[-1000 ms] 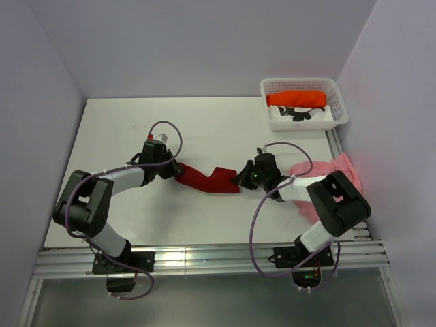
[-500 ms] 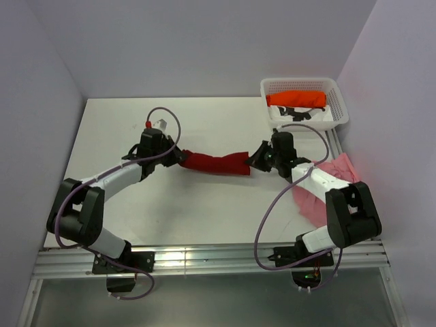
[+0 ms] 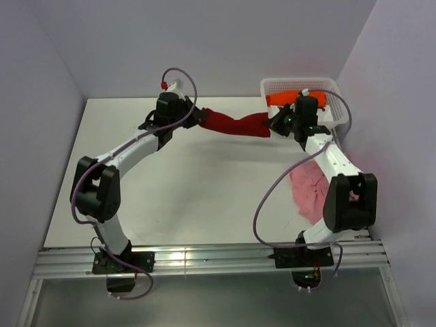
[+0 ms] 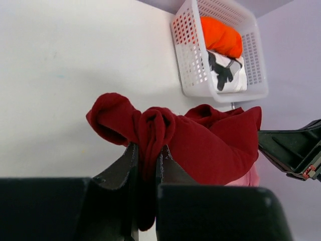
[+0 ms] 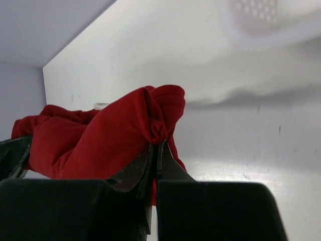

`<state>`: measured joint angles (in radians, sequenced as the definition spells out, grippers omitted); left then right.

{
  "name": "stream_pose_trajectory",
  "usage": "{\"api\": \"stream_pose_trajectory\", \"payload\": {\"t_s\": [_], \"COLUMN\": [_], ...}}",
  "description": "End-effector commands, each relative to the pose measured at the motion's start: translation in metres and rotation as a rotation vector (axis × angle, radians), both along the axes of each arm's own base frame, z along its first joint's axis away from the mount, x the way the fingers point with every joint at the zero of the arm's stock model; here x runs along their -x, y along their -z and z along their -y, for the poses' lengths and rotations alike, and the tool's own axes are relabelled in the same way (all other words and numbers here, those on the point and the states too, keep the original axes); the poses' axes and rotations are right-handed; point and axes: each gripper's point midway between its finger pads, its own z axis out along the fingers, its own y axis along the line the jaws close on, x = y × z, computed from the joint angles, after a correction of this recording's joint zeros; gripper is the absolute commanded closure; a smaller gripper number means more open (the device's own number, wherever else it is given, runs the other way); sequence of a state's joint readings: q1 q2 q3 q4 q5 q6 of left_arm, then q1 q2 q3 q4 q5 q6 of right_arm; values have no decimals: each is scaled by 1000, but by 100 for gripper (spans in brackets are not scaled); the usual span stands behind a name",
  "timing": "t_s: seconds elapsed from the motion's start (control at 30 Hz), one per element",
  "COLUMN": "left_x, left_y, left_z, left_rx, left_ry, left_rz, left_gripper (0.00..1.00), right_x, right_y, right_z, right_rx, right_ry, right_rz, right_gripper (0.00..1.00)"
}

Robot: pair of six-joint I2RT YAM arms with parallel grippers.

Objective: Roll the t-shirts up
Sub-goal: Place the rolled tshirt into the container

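The left fingers [image 4: 119, 169] and right fingers [image 5: 131, 173] are each pinching a bunched end of the dark red t-shirt [image 3: 235, 125], which is sagging between them and looking soft, light and floppy.

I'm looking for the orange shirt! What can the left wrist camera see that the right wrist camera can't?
Only the left wrist view shows the orange t-shirt and a white cloth with black print inside the white lattice basket. Both wrist views show the fold pinched by the right gripper. Both show the bunched dark red t-shirt and the white table. The right view catches only a blurry basket corner.
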<state>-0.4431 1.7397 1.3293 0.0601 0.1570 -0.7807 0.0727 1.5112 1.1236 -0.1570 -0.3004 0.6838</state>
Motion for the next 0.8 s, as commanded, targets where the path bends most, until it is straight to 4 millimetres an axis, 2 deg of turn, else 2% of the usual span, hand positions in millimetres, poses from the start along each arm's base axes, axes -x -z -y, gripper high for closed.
{"api": "stream_pose_trajectory", "payload": {"t_s": [0.0,0.03,0.07,0.1,0.13,0.17,0.2,0.23,0.27,0.3,0.33,0.37,0.4,0.43,0.47,0.5,0.53,0.57,0.6,0.63,0.67,0.7,0.73,0.77], "left_x": [-22,-28,-32,-37,-42,-44,-47,-49,-51,-50,-49,-49,-48,-47,-46,-47,-48,-48,-48,-50,-49,-50,-52,-53], "left_y": [-45,-40,-43,-56,-53,-56,-71,-71,-86,-92,-86,-106,-108,-94,-94,-117,-96,-117,-118,-98,-112,-106,-100,-86], "left_z": [21,26,30,34,41,47,53,65,73,82,99,109,119,137,148,157,176,184,191,204,209,212,214,214], "left_rx": [68,70,85,101,101,105,118,118,131,134,120,132,130,112,111,128,105,122,121,103,114,110,112,105], "left_ry": [15,17,27,33,38,44,56,83,103,130,167,186,207,245,271,284,327,345,359,378,382,383,375,370], "left_rz": [104,101,111,143,152,166,203,232,276,300,322,374,392,396,409,461,446,489,497,482,512,509,497,474], "left_gripper": [100,100,100,100,100,100,100,100,100,100,100,100,100,99,100,100,100,100,100,100,100,100,100,100], "right_x": [-29,-34,-42,-50,-57,-64,-72,-78,-84,-91,-95,-102,-108,-113,-118,-123,-126,-130,-134,-137,-140,-142,-145,-147], "right_y": [-25,-27,-21,-30,-31,-24,-33,-33,-27,-34,-33,-26,-31,-29,-18,-18,-14,1,3,10,27,30,46,51], "right_z": [15,19,22,24,39,45,55,61,67,80,86,91,96,106,111,115,124,128,132,137,141,142,142,140], "right_rx": [-11,-13,-15,-15,-14,-15,-19,-20,-23,-17,-13,-12,-8,-5,-5,-6,-2,0,7,20,28,32,30,26], "right_ry": [25,34,40,44,77,88,110,121,136,168,182,192,206,226,237,245,264,270,278,292,298,300,297,293], "right_rz": [43,46,32,50,50,35,52,53,38,53,50,36,47,42,22,26,18,-9,-17,-31,-65,-77,-108,-116], "right_gripper": [100,100,100,100,100,100,100,100,100,100,100,100,100,100,100,100,100,100,100,100,100,100,100,100]}}
